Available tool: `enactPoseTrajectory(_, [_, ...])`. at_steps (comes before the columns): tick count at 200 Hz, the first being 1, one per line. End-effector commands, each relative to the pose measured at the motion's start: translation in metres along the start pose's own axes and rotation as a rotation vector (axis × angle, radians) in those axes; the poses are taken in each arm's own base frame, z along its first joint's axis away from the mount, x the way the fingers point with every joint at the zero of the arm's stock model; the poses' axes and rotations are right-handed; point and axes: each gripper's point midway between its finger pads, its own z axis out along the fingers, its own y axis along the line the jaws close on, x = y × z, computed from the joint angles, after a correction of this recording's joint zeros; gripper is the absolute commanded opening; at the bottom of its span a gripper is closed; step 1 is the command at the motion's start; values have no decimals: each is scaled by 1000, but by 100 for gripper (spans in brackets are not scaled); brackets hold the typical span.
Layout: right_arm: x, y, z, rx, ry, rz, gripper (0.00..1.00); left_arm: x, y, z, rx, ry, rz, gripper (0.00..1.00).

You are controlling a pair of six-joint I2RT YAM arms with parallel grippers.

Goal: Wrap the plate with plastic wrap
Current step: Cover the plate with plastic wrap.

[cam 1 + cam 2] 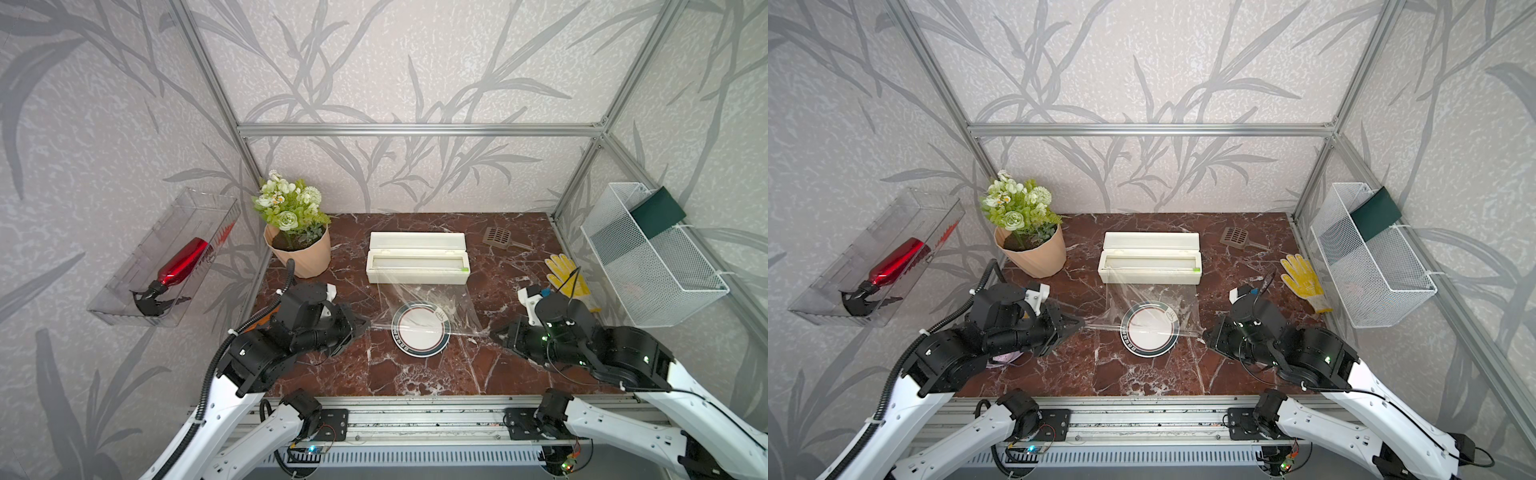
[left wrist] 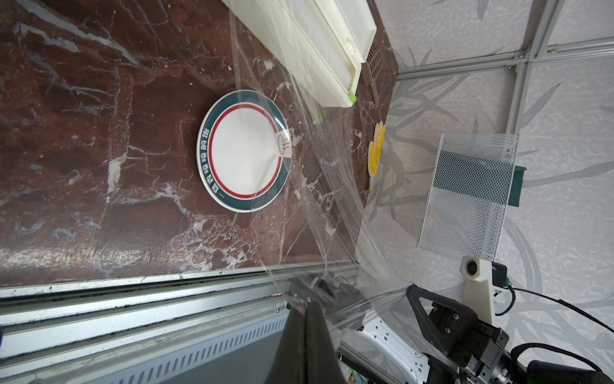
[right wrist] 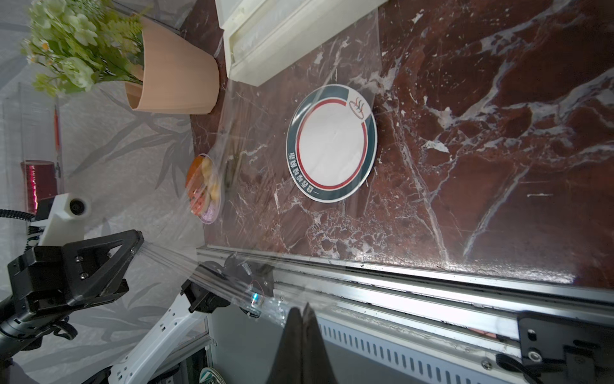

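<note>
Both arms are engaged. Your left gripper point(image 1: 365, 323) and right gripper point(image 1: 494, 332) each have their jaws pressed together on a front corner of the plastic wrap point(image 1: 424, 297). They hold its leading edge taut between them, raised off the marble table point(image 1: 415, 374). The film runs back unbroken into the open cream dispenser box point(image 1: 417, 266), which sits behind the plate point(image 1: 420, 330). The plate lies flat on the table, between the two grippers and touched by neither. In both top views the stretched edge crosses roughly the plate's middle, so the far half lies under film and the near half appears uncovered.

Judgement: you are in the drawing-out step. Cover is partial, and nothing is cut or tucked. The next move calls for both grippers to travel together toward the near table edge under even tension until the film edge clears the near rim, then to lower. An uneven pull would likely wrinkle the film or drag the box
</note>
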Motion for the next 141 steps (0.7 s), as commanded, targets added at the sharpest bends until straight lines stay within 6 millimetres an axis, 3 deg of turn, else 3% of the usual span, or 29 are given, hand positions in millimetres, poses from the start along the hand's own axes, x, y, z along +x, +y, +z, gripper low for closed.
enactPoseTrajectory(1, [14,-34,11,129,22,6,0,11,31,0,-85,26,-32,0])
enactPoseTrajectory(38, [37,-57,33,200,77,-18,0,30,76,14,-180,81,-59,0])
enactPoseTrajectory(75, [46,-81,50,278,97,-40,0,39,112,28,-259,102,-72,0])
enactPoseTrajectory(141, [53,-108,81,356,104,-75,0,42,147,61,-339,122,-67,0])
